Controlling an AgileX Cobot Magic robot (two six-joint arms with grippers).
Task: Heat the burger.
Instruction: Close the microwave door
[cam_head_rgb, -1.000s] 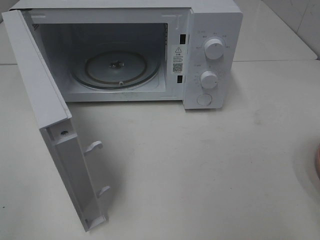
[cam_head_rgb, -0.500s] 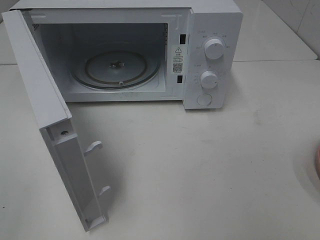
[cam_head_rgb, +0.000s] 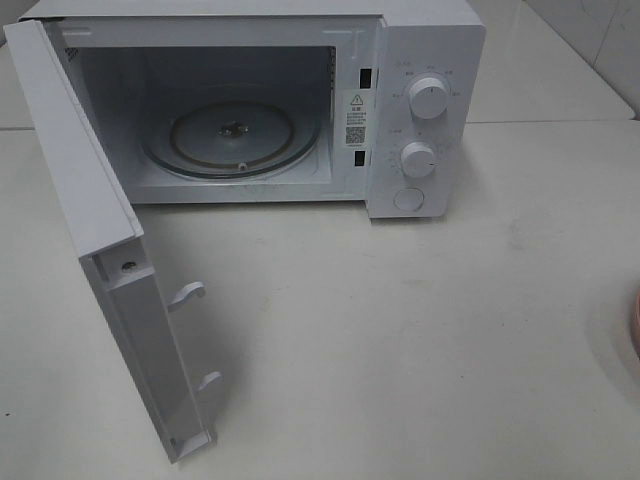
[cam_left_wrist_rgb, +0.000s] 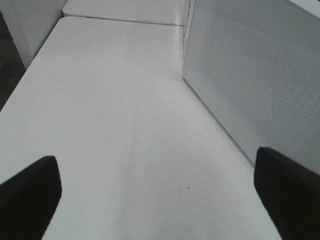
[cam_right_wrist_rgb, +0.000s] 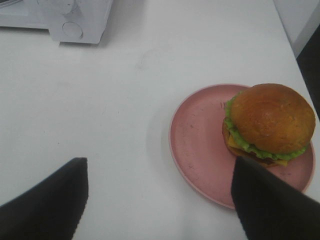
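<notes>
The burger (cam_right_wrist_rgb: 269, 124) sits upright, bun up, on a pink plate (cam_right_wrist_rgb: 200, 145) at the table's (cam_head_rgb: 400, 340) right edge; being round, it has no clear long axis. The right gripper (cam_right_wrist_rgb: 160, 200) hovers above the plate, jaws spread wide and holding nothing. The left gripper (cam_left_wrist_rgb: 160, 195) hangs high over the table beside the microwave door (cam_head_rgb: 110, 260), jaws wide apart, empty. Farther back, the microwave (cam_head_rgb: 425, 110) stands open, with only its glass turntable (cam_head_rgb: 235, 140) inside.
</notes>
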